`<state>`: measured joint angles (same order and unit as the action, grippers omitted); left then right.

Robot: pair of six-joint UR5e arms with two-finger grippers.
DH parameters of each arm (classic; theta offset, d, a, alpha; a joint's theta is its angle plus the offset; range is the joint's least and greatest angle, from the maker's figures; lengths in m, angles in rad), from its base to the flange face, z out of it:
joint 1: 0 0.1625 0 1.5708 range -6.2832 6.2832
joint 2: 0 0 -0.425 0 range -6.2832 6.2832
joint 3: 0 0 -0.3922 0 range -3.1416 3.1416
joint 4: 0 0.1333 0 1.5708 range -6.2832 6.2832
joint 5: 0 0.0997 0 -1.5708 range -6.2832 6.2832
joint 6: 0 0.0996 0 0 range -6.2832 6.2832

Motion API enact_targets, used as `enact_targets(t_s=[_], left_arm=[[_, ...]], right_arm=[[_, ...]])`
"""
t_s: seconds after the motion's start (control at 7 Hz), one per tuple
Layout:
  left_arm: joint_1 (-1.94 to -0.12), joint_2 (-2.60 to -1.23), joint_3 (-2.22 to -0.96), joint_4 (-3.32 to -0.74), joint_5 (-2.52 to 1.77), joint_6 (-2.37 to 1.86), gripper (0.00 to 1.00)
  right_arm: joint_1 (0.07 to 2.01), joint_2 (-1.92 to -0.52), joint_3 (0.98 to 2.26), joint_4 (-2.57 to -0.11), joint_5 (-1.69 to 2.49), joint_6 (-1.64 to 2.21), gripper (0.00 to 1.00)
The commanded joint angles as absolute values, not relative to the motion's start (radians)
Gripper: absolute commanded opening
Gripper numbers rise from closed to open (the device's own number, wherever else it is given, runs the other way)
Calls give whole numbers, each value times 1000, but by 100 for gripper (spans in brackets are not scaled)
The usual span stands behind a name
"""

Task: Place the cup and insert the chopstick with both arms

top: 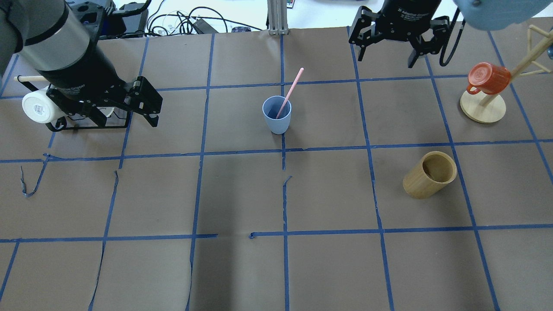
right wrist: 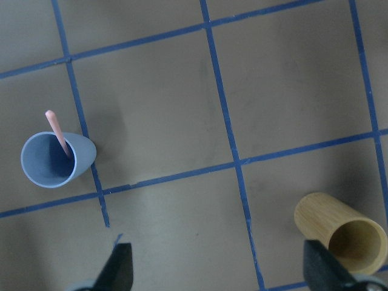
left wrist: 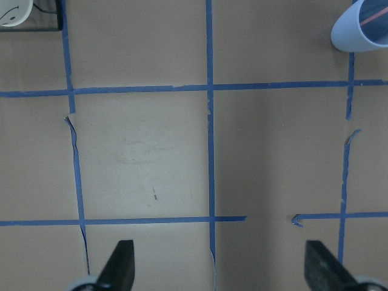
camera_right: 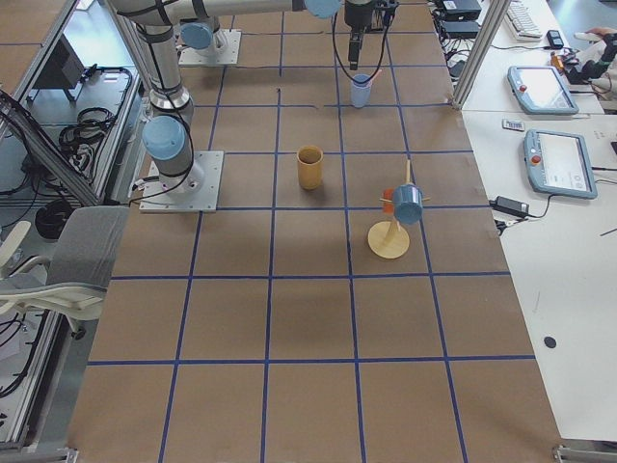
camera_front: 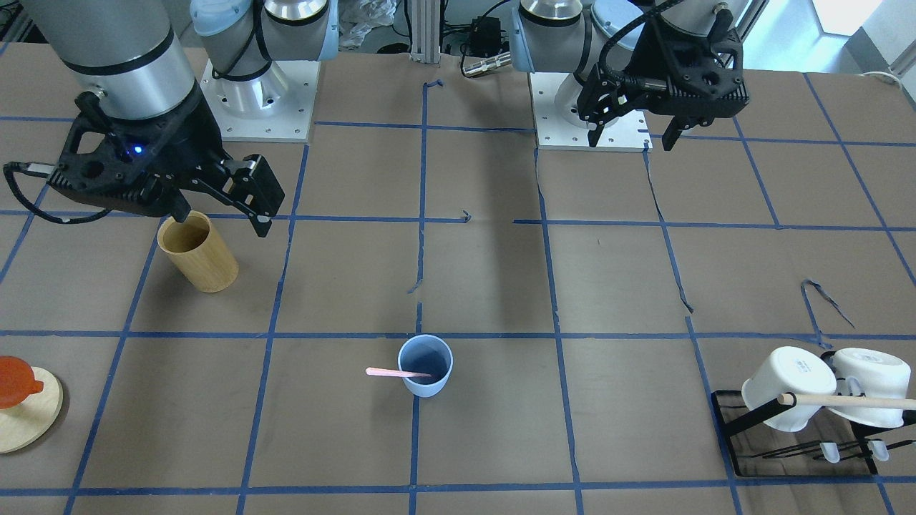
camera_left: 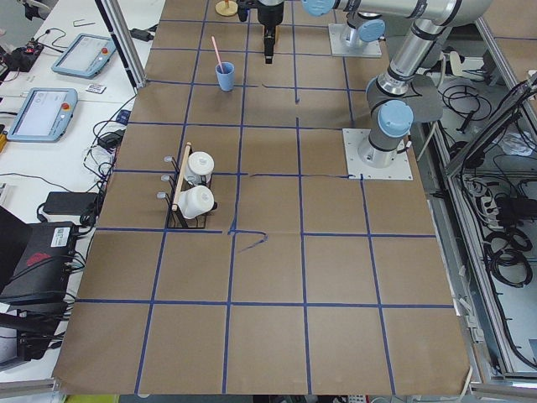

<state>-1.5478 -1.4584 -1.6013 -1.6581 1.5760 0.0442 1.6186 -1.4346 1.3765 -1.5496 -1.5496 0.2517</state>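
The light-blue cup [top: 276,114] stands upright on a blue tape line at the table's middle, also in the front view [camera_front: 426,366]. One pale-pink chopstick [top: 290,90] leans inside it, its top sticking out over the rim [camera_front: 393,373]. My left gripper [camera_front: 631,139] is open and empty, high above the table, well away from the cup; the cup shows at the top right corner of its wrist view [left wrist: 364,27]. My right gripper [top: 386,60] is open and empty, also raised; its wrist view shows the cup [right wrist: 54,160] and the chopstick [right wrist: 57,130] below left.
A tan wooden cylinder [top: 430,174] stands on the robot's right side. An orange mug [top: 488,77] hangs on a wooden tree stand [top: 482,108] at the far right. Two white mugs [camera_front: 787,386] hang on a black rack with a wooden dowel [camera_front: 851,400] on the robot's left.
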Motion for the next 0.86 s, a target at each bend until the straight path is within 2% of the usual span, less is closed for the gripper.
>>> enact_targets(t_s=[0.0,0.14,0.71], left_arm=[[-1546,-1450,-1601,-1660,1580,48,100],[-1548,-1451,-1601,-1658,1578,48,100],[-1549,-1459,-1603,-1649,1575,48,100]], right_arm=[[1602,-1451,1378,-1371,-1566,195,100],[1601,-1488,1378,-1282,-1622,184,100],[1499,-1479,1407,-1289,-1615,12,100]])
